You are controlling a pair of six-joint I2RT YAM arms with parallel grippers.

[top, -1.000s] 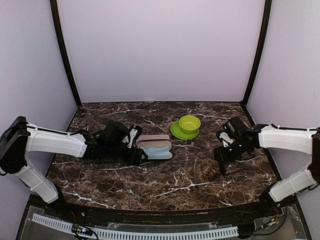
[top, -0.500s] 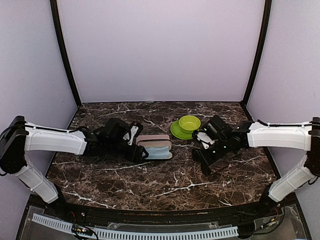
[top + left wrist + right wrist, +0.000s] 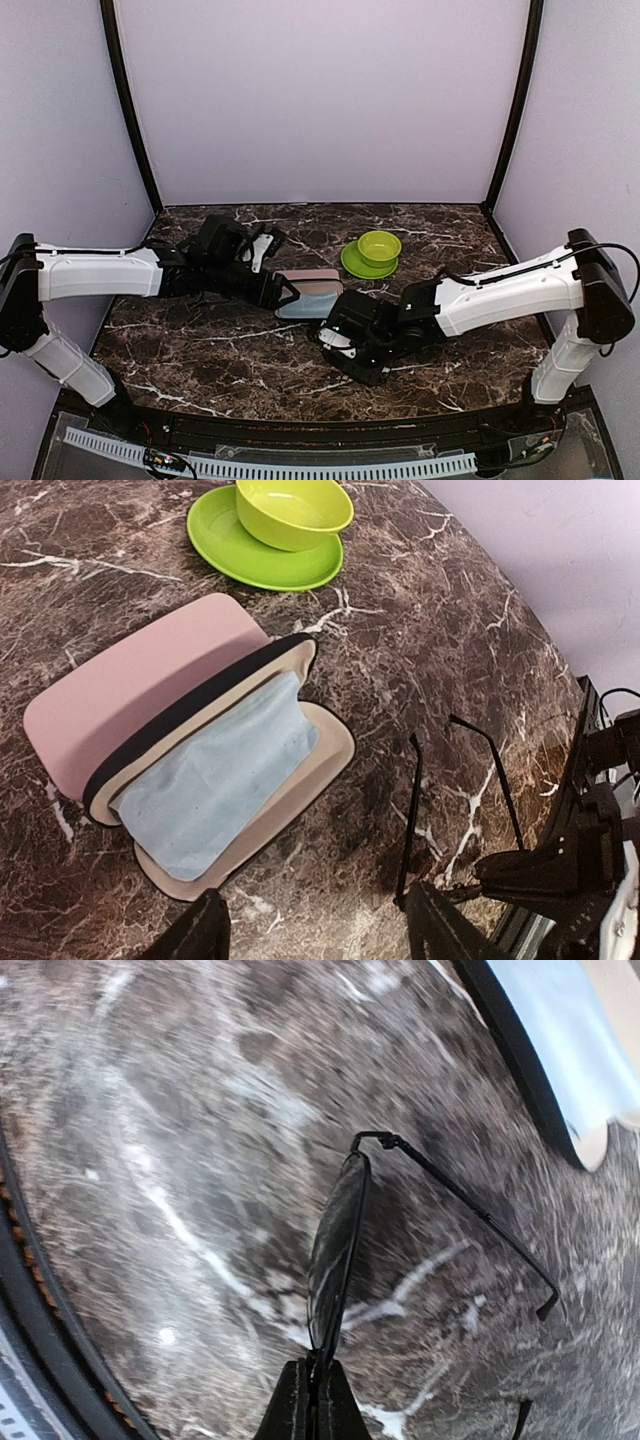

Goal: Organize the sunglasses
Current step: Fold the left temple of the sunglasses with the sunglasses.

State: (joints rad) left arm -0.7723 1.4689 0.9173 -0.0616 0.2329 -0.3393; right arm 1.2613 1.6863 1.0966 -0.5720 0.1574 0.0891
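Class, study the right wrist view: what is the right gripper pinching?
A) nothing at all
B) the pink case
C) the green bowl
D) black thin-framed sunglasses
D: the right gripper is shut on the lens edge of the black thin-framed sunglasses, whose temple arms are unfolded.

The open case (image 3: 312, 292) lies on the table (image 3: 200, 350) near its centre, with the lid toward the rear. A cloth (image 3: 215, 765) lies in the case. The bowl (image 3: 379, 246) stands on the plate (image 3: 352, 265), behind and to the right of the case and apart from it. The sunglasses (image 3: 335, 1245) sit before and right of the case, between the right arm's fingers (image 3: 295, 1405). The left arm's fingers (image 3: 205, 935) stand at the case's left end.
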